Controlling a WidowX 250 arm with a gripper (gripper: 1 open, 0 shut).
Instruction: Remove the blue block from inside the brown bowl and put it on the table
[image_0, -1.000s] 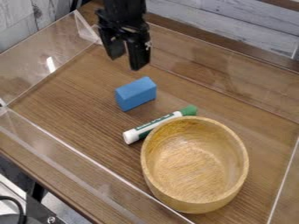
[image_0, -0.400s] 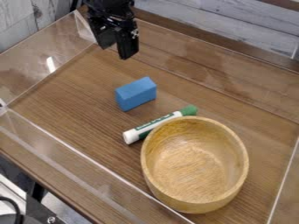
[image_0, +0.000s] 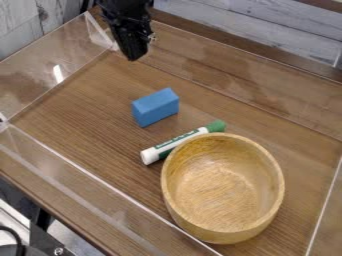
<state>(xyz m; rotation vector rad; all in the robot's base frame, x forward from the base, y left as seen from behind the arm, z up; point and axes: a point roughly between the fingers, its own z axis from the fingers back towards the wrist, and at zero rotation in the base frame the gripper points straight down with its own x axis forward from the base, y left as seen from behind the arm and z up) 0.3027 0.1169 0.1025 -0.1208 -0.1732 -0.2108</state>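
Starting at the left of my view, I have the clear wall (image_0: 51, 88) running along that side of the surface (image_0: 80, 135). Next comes the hand (image_0: 131, 50), up at the far left over the wood. Its fingers are brought together, and I see nothing held in them.

The blue block (image_0: 155, 107) is nearer to me than the hand and a little to its right, well apart from the fingers. It lies on the surface, outside the bowl, with its long axis running on a slant from near left to far right. There is only the one arm, so no choice of side to make. As I judge it, the block is already where the task wants it, and the coming move should take the hand away from it rather than back toward it. If I did have to go back, I'd open the fingers first and turn them to suit that slant.

Just in front of the block's near right side lies the marker (image_0: 174, 148), its green cap pointing far right, between the block and the bowl. Farthest right and nearest me is the wide wooden bowl (image_0: 223, 188); inside it I see only its own pale wood.
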